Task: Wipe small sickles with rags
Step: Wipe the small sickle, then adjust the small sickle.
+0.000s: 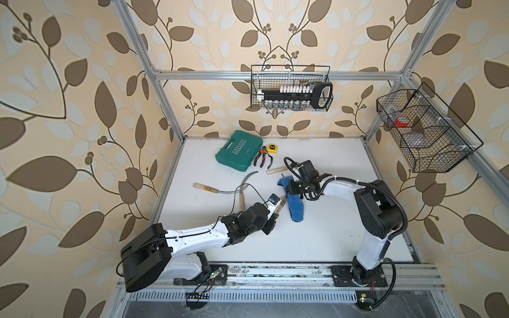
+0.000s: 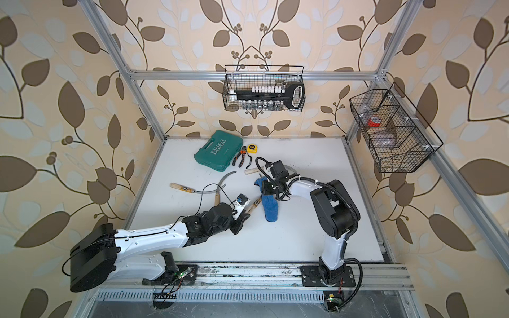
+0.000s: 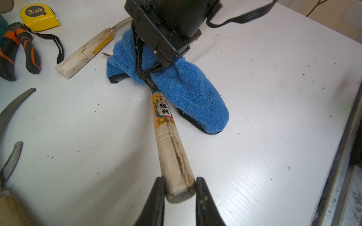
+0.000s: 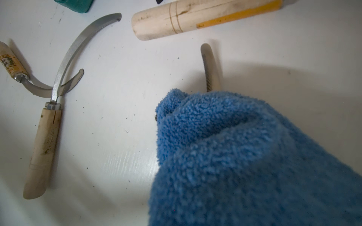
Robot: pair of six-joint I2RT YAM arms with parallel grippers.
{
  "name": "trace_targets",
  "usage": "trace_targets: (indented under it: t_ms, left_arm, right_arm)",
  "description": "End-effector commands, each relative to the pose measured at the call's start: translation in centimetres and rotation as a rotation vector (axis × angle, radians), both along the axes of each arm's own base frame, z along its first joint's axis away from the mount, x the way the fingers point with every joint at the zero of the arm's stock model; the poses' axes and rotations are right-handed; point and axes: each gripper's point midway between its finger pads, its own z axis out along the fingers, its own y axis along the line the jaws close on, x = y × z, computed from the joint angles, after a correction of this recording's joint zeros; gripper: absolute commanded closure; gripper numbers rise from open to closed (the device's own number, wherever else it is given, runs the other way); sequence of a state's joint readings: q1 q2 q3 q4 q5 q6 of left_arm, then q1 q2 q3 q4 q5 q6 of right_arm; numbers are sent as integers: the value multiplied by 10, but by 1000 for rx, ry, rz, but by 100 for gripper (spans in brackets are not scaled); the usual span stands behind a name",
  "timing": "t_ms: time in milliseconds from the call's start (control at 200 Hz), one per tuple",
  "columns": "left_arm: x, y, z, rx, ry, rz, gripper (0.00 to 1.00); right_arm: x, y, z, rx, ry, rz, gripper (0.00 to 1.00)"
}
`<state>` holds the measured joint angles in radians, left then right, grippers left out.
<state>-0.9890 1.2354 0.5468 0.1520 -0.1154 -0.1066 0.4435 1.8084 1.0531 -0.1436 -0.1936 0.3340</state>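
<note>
Sickle (image 3: 168,140): I see the left tool (image 3: 179,188) clamped on its handle end; the right tool (image 3: 146,76) pinches the rag (image 3: 188,92) over its blade, rag end on the counter (image 3: 264,146).

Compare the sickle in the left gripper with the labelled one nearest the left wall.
The gripped sickle is clamped by the left gripper; the loose sickle lies free. The gripped sickle's blade is mostly under the blue cloth; the loose sickle's is bare. Both have pale labelled handles.
</note>
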Motion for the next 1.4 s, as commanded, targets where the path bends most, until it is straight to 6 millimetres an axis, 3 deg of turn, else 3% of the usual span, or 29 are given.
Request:
trace_targets:
  t_ms: [0, 185, 295, 410, 540, 685, 765, 925, 1065, 1210, 1325, 1395]
  left_arm:
    - [-3, -15, 24, -59, -17, -25, 100]
    - [12, -10, 21, -24, -27, 64, 100]
    - [18, -9, 22, -22, -22, 101, 100]
    - [20, -9, 31, -41, -2, 132, 100]
    - [18, -13, 36, -25, 101, 168, 100]
    - [16, -12, 4, 111, 246, 234, 100]
    - [17, -8, -32, 221, 297, 268, 100]
    - [15, -12, -79, 334, 367, 261, 100]
    - [18, -14, -97, 396, 388, 272, 100]
    - [19, -17, -97, 406, 390, 264, 100]
    - [22, -20, -95, 419, 383, 256, 80]
    - [24, -21, -97, 447, 383, 258, 75]
  right_arm:
    - [4, -15, 45, 46, -141, -36, 100]
    - [-37, -24, 106, 180, -281, -32, 100]
    - [-57, -43, 124, 197, -327, -100, 100]
    - [-75, -62, 117, 186, -316, -180, 100]
    - [-96, -73, 95, 202, -285, -223, 100]
    - [-110, -92, 96, 195, -310, -299, 100]
    - [-117, -99, 102, 212, -335, -324, 100]
    - [-126, -109, 103, 211, -355, -358, 100]
    - [-129, -108, 103, 222, -352, -349, 100]
    - [-129, -106, 104, 226, -350, -338, 100]
    - [-128, -104, 105, 231, -350, -332, 100]
    - [-129, -104, 105, 231, -349, -329, 100]
